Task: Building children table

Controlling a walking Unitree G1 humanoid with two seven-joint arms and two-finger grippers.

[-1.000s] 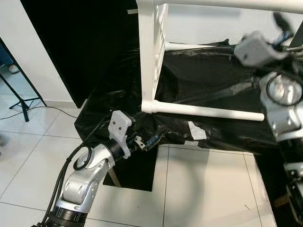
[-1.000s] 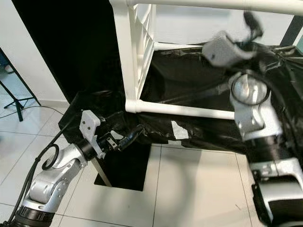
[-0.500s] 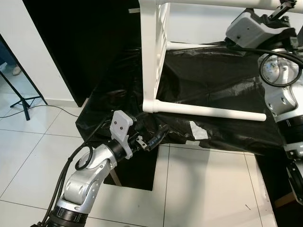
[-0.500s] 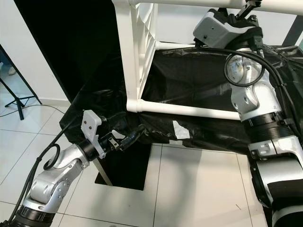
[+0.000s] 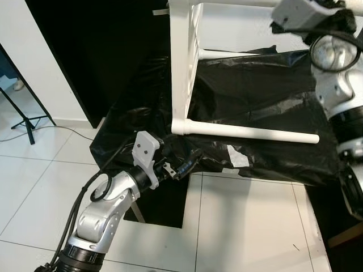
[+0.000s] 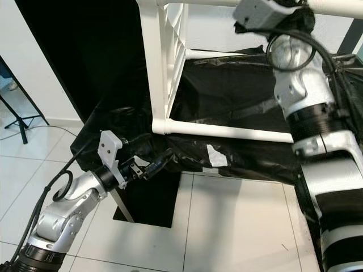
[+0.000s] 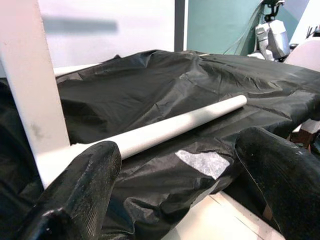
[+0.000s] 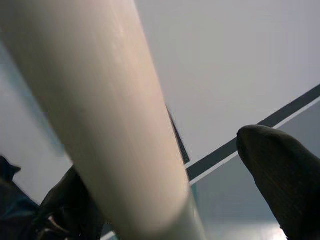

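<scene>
A: Where's the table?

B: The white frame (image 5: 184,62) stands on black sheeting (image 5: 255,102) in the upper middle of the left eye view. One lower rail (image 5: 249,133) runs from its left post toward the right, lying on the sheeting.

A: And the left gripper (image 5: 184,166)?

B: Lower left of centre, just off the sheeting's front edge, low and in front of the post. In the left wrist view its fingers (image 7: 75,190) are spread wide with nothing between them; the rail (image 7: 175,127) and a pale patch of tape (image 7: 202,162) lie beyond.

A: The right gripper?

B: Top right corner, raised to the frame's upper rail (image 6: 187,3). The right wrist view has a thick white bar (image 8: 105,120) passing between its two dark fingers (image 8: 280,170), which stand apart on either side. Whether they touch the bar, I can't tell.

A: Anything else?

B: White floor tiles (image 5: 249,226) in the lower part, and a black stand (image 5: 22,119) at the left edge.
</scene>
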